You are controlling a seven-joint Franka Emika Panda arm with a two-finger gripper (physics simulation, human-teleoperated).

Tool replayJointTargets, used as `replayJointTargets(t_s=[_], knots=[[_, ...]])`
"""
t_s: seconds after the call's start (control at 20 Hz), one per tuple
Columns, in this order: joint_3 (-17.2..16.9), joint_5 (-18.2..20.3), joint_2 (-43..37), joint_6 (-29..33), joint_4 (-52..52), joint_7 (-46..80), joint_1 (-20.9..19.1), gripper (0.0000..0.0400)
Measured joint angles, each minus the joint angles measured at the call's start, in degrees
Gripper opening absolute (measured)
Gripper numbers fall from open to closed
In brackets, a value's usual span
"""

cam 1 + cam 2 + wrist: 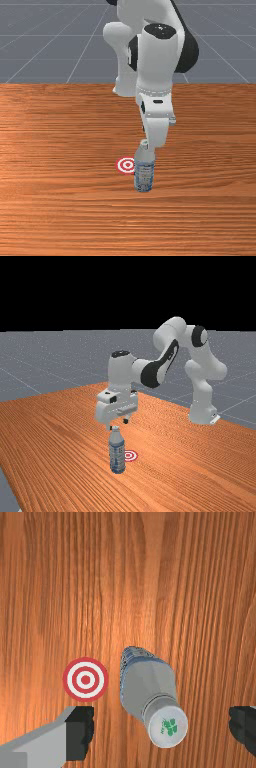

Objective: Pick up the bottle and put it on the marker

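Marker (126, 165): one edge hidden behind the bottle (144, 172) in the front view and the far view.
Bottle label (117, 453): print too small to read; in the wrist view, partly hidden by the bottle's shoulder.
Cap (167, 729): tiny lettering by the green print, unreadable.
Gripper (118, 424): in the wrist view, fingers (80, 732) cut off by the picture's edges.
Arm (157, 57): cut off by the front view's top edge.
Table (55, 175): cut off at the front view's sides and bottom.
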Motion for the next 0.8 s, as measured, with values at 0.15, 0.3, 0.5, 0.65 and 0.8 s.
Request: replayJointTargets(t_s=[0.15,0.3,0.5,0.65,0.8], knots=[[6.3,13.23,1.5,-2.63,1.14,-7.17,-6.16,0.0243],[-0.27,1.65,1.5,-2.88,2.67,1.03,-1.17,0.007],[-0.47,0.47,0.48,0.23,0.78,3.48,0.7,0.0019],[-0.47,0.4,0.04,1.03,0.12,3.56,0.78,0.0161],[0.48,2.23,0.34,-0.38,1.1,2.2,-0.14,0.0347]])
